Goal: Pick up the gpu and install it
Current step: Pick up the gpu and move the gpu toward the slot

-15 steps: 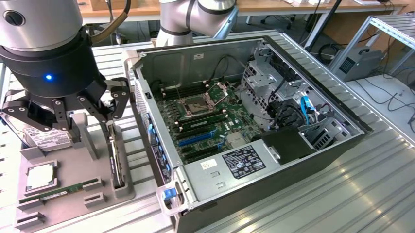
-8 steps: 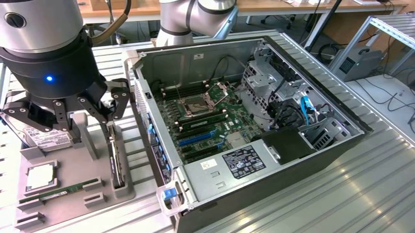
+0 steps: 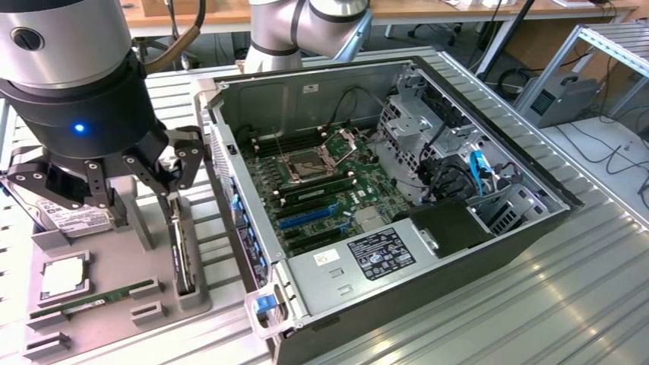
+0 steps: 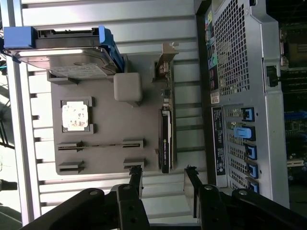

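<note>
Slatted aluminium table (image 3: 507,304) (image 4: 110,14) carries two items directly: grey tray (image 3: 121,266) (image 4: 115,124), below the jaws of the gripper (image 4: 163,168), and open computer case (image 3: 294,99) (image 4: 230,48), off to one side of the jaws, bare slats between it and the tray.

On tray:
- gpu (image 3: 182,251) (image 4: 165,139) on edge, in line with the gap between the jaws
- RAM stick (image 3: 91,299) (image 4: 100,144) and CPU (image 3: 63,277) (image 4: 75,116) on the side away from the case
- hard drive (image 3: 71,217) (image 4: 72,57) farthest from the jaws
</note>
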Robot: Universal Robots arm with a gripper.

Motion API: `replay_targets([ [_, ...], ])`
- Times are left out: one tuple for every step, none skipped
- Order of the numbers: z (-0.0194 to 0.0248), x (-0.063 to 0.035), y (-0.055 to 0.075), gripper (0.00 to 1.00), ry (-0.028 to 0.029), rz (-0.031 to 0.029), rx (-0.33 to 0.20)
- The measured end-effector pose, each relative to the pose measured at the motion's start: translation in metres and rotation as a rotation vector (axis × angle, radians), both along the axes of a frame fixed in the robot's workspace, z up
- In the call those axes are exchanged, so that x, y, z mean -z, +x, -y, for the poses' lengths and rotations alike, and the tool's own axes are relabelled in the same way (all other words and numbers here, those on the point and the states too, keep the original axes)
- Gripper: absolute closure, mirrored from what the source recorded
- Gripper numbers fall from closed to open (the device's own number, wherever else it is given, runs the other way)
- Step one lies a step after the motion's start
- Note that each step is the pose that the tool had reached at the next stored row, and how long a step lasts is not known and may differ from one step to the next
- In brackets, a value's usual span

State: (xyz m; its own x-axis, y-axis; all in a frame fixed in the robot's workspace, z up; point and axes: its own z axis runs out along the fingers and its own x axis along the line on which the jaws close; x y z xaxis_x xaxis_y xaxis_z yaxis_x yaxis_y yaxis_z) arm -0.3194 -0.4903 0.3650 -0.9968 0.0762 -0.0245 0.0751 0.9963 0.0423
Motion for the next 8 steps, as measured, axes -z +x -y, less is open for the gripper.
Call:
replay_targets([
  [0.0,0.0002,0.0,0.52,0.0,0.0001,0.0],
  [0.0001,0.0004,0.0,0.52,0.0,0.0,0.0],
  [0.0001,0.0006,0.0,0.52,0.0001,0.0001,0.0],
  [0.0001,0.0008,0.0,0.52,0.0001,0.0001,0.0],
  [0.0002,0.0009,0.0,0.52,0.0001,0.0001,0.0],
  [0.0002,0.0011,0.0,0.52,0.0001,0.0001,0.0],
  [0.0002,0.0013,0.0,0.52,0.0001,0.0001,0.0],
  [0.0003,0.0015,0.0,0.52,0.0001,0.0001,0.0],
])
